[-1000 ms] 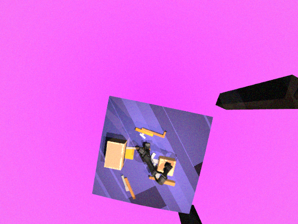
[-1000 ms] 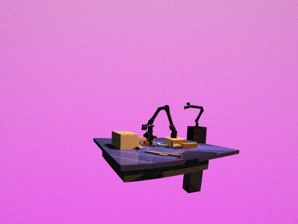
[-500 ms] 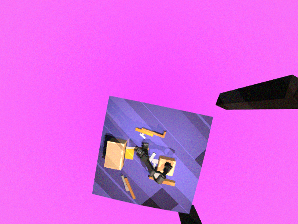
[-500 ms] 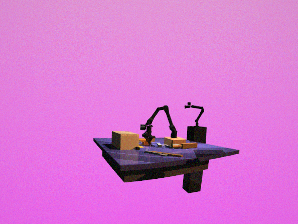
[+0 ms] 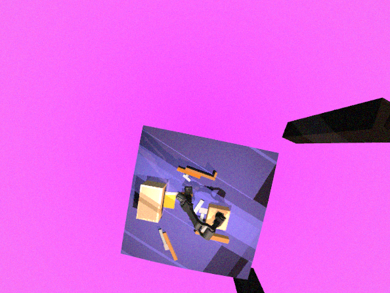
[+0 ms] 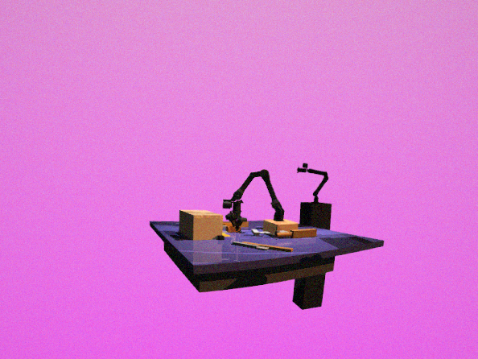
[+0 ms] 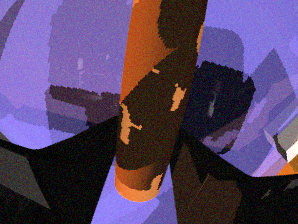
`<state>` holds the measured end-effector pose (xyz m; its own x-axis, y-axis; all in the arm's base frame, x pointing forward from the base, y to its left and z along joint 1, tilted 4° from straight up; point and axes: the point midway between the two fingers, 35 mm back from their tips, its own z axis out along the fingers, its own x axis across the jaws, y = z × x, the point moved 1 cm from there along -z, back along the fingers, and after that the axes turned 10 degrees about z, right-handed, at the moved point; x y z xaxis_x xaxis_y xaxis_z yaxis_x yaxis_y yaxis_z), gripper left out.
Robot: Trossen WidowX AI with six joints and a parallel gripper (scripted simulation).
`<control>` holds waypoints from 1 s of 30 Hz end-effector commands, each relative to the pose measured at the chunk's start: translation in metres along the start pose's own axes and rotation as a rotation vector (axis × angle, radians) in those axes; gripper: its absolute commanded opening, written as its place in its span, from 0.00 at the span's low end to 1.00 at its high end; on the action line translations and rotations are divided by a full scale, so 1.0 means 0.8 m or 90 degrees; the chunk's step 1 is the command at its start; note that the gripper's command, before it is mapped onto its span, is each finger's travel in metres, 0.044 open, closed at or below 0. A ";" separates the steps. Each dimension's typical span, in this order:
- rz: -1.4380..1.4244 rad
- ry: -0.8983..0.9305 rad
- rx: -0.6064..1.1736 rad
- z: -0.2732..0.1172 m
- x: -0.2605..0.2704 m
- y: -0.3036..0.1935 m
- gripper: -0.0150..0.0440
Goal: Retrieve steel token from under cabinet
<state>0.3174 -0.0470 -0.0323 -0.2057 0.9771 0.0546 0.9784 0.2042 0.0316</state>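
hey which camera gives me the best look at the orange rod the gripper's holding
The wrist view: the orange rod fills its middle, running between the gripper's fingers. From the top, the arm mostly hides it; in the exterior view it's a small orange patch at the fingertips, hard to separate from things behind.

The surface looks smooth and glossy, with pale reflections on its blue-violet top. The cabinet seems matt, its tan faces plain like unvarnished wood or card. The orange rod between the fingers of the end effector appears smooth, of painted or plastic look.
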 end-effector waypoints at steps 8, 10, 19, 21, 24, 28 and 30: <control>0.001 -0.002 -0.001 -0.001 0.002 0.018 0.25; 0.001 -0.002 -0.001 -0.001 0.002 0.021 0.25; 0.001 -0.002 -0.001 -0.001 0.004 0.033 0.25; 0.001 -0.001 -0.002 -0.001 0.004 0.036 0.25; 0.001 -0.001 -0.002 -0.001 0.005 0.040 0.25; 0.001 -0.001 -0.002 -0.001 0.006 0.046 0.25; 0.001 -0.001 -0.002 -0.001 0.006 0.048 0.25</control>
<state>0.3499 -0.0353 -0.0304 -0.2062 0.9770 0.0551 0.9783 0.2046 0.0339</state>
